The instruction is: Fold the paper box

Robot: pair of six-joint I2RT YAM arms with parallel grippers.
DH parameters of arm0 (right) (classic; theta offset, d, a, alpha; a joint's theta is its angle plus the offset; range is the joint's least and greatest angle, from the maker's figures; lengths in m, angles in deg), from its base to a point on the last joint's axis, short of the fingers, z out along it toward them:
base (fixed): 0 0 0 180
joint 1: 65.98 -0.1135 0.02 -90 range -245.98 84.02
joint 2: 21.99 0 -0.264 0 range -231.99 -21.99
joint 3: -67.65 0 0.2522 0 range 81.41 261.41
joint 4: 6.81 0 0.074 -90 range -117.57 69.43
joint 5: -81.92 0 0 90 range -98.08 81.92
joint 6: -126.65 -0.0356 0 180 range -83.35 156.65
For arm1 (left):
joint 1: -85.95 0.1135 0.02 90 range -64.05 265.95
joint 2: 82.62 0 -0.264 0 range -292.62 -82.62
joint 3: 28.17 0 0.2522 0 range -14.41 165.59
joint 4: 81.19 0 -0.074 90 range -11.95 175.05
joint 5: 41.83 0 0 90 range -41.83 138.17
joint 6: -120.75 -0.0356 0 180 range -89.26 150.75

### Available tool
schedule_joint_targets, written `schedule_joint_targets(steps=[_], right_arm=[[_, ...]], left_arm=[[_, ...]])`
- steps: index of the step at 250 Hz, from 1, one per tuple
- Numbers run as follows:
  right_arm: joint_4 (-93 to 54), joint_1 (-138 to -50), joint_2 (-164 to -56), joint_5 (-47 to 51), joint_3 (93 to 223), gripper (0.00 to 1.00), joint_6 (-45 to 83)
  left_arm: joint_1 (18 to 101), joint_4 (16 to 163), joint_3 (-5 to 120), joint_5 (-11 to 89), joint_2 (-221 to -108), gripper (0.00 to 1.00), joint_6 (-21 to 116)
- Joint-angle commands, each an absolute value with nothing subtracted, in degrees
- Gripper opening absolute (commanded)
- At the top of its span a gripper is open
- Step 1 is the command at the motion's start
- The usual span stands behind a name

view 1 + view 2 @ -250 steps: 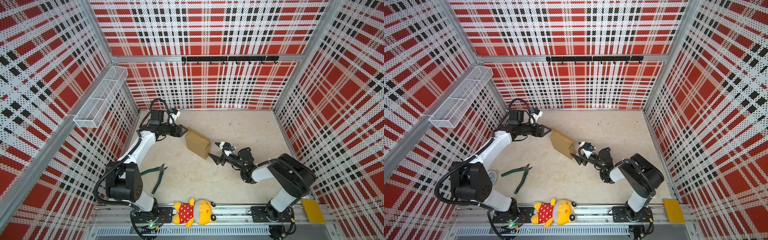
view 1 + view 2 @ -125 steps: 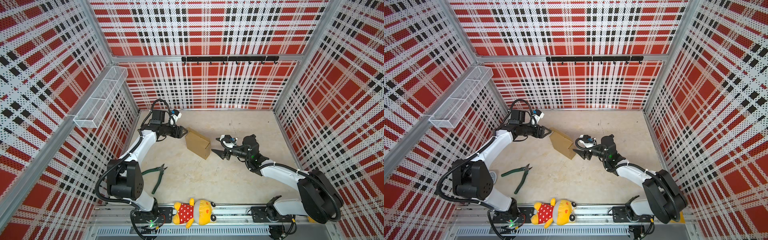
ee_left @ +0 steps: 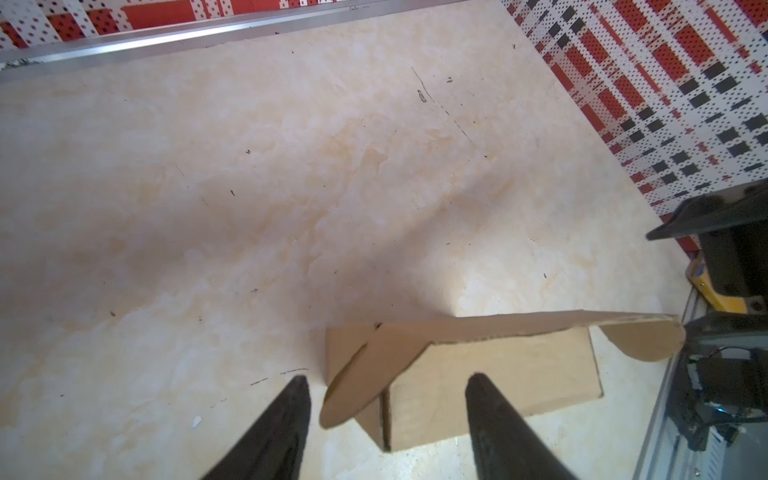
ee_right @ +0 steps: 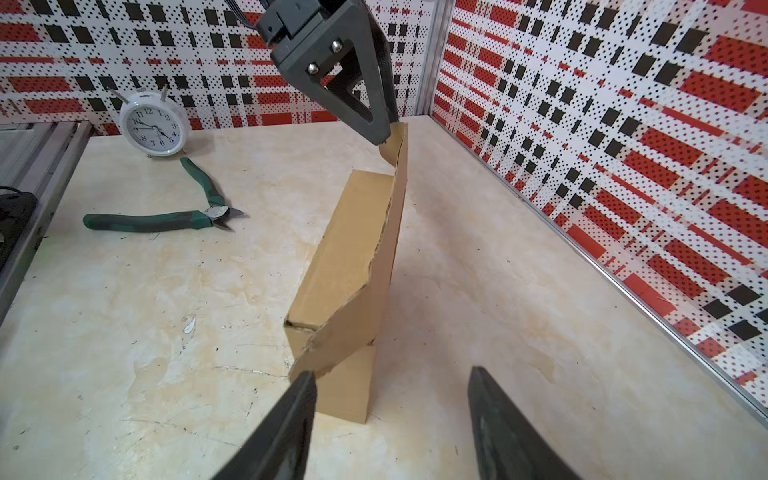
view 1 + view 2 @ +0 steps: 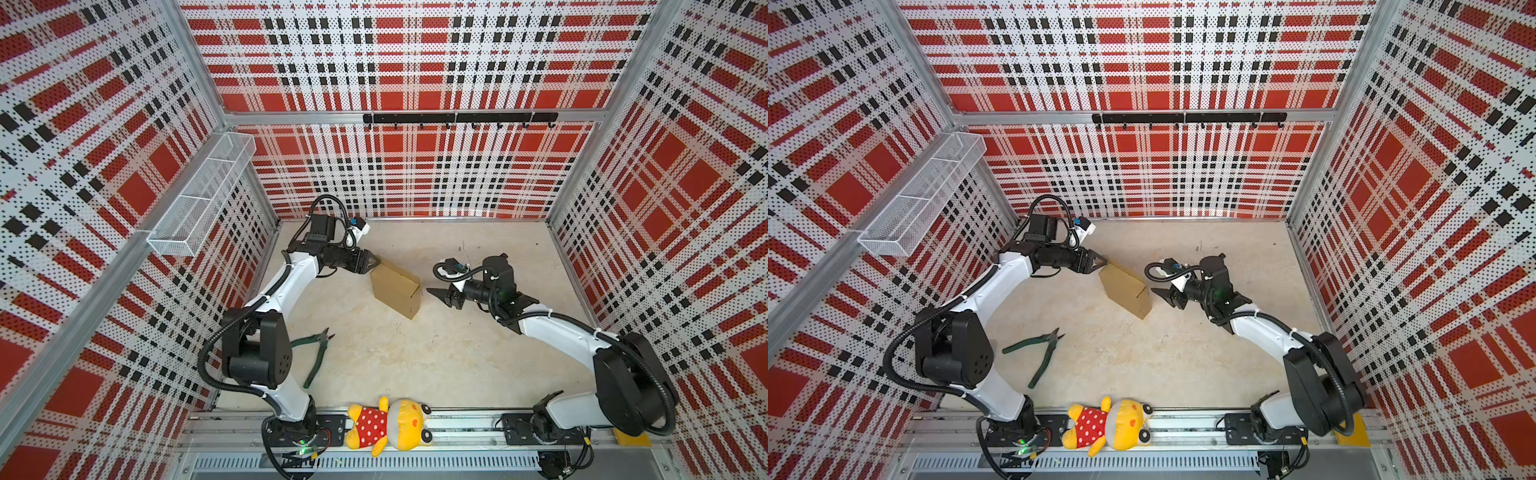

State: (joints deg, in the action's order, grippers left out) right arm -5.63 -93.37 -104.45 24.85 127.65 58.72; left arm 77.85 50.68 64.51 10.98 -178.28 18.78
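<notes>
Left gripper (image 5: 376,262) stands half open astride the raised flap of the paper box (image 5: 395,286) (mid-table), not pinching it. Right gripper (image 5: 433,292) is half open and empty, just beside the box. Since earlier, the right arm has stretched outward.

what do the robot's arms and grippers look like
Left arm and right arm: white links, bulky black joint housings, black ribbed cable hoses looping outside. Left gripper and right gripper: black, with tapered pointed fingers.
</notes>
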Motion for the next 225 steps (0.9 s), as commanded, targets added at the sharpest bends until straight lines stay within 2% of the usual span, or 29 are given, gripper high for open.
schedule_joint_targets(steps=[1,36,63,114,199,225], right_arm=[[-5.9,-93.5,-106.4,26.6,130.2,0.59,60.7],[-7.4,-94.2,-108.1,26.7,132.0,0.58,61.3],[-6.9,-94.8,-108.6,27.5,132.2,0.58,61.4],[-5.6,-95.7,-109.8,27.3,132.8,0.58,60.6],[-3.7,-96.6,-111.3,27.0,133.7,0.54,59.8],[-3.6,-96.8,-111.6,26.3,134.1,0.50,58.8]], left_arm=[[77.4,49.0,66.1,10.1,-178.7,0.57,17.6],[77.2,48.3,66.1,9.4,-178.5,0.48,18.5],[77.2,50.8,63.8,9.7,-176.5,0.34,19.5],[76.9,51.9,63.0,9.8,-175.7,0.24,21.4],[76.6,52.8,63.0,8.8,-176.1,0.18,22.8],[76.5,52.1,63.2,8.8,-176.3,0.16,22.7]])
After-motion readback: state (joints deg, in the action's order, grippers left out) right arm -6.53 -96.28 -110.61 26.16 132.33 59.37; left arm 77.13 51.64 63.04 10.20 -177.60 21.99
